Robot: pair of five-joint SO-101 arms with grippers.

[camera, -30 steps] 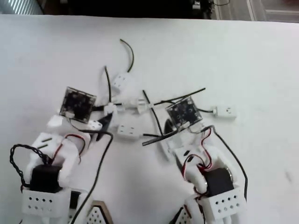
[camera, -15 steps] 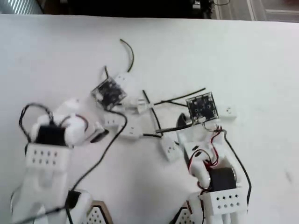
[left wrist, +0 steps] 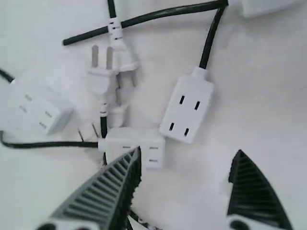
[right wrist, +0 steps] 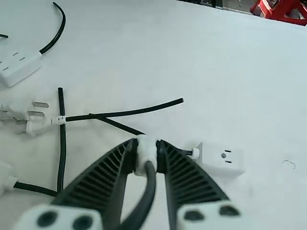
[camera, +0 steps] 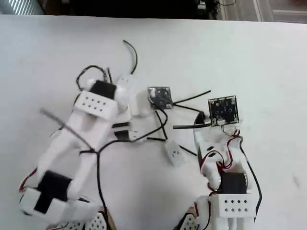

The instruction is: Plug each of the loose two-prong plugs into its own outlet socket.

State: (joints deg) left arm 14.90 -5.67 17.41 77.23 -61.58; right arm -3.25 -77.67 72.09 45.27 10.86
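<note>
Right tool (right wrist: 146, 146) is clamping a white plug (right wrist: 145, 158); left tool (left wrist: 184, 165) is hanging with its fingers apart.
The plug, trailing a black cord, is sitting near a small white outlet (right wrist: 221, 158). The left tool is hovering over white sockets (left wrist: 187, 111), a loose plug (left wrist: 111, 67) and crossing cords. The bench (camera: 268, 57) is stretching wide beyond the outlet.

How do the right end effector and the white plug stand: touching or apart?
Touching. In the right wrist view the right end effector is shut on the white plug, pressing both its sides.
</note>
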